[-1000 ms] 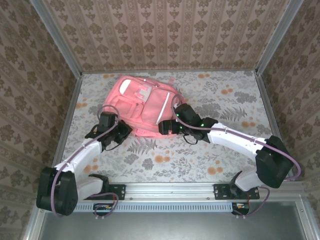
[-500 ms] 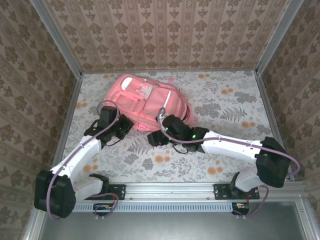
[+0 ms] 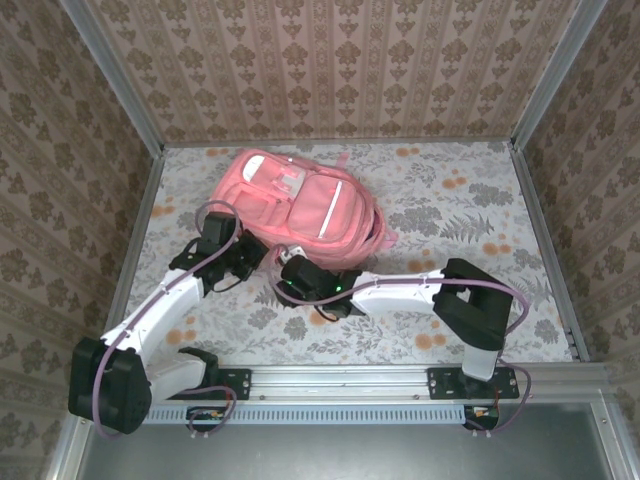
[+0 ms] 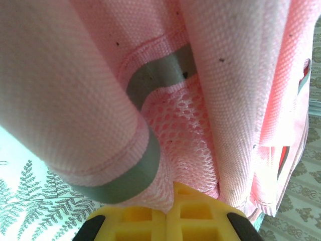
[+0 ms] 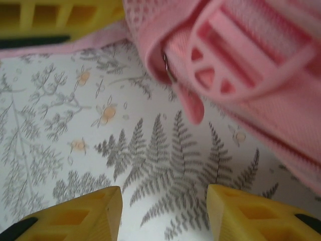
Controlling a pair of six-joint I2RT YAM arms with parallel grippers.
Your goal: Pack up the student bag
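Top external: compared with a second ago, the right arm has swung toward 9 o'clock and folded at the elbow. The right gripper (image 3: 290, 272) has left the bag's 4 o'clock side and now sits at its 6 o'clock edge. The left gripper (image 3: 240, 252) has crept slightly toward 12 o'clock, at the bag's 8 o'clock corner. The student bag (image 3: 310, 205) bulges wider on its 3 o'clock side, a strap loop spilling out there.

Bag location: flat on the table (image 3: 450, 200), about 11 o'clock of its centre. Its long axis runs roughly 10 to 4 o'clock, the white-trimmed pocket end pointing to 10.

Left wrist: left gripper (image 4: 170, 193) closed, yellow fingers together on a pinch of the bag's pink mesh (image 4: 183, 125).

Right wrist: right gripper (image 5: 164, 193) jaws apart over the fern-print cover. The bag's pink buckle (image 5: 235, 55) and a zipper tab (image 5: 193, 108) lie just beyond the fingertips, apart from them.
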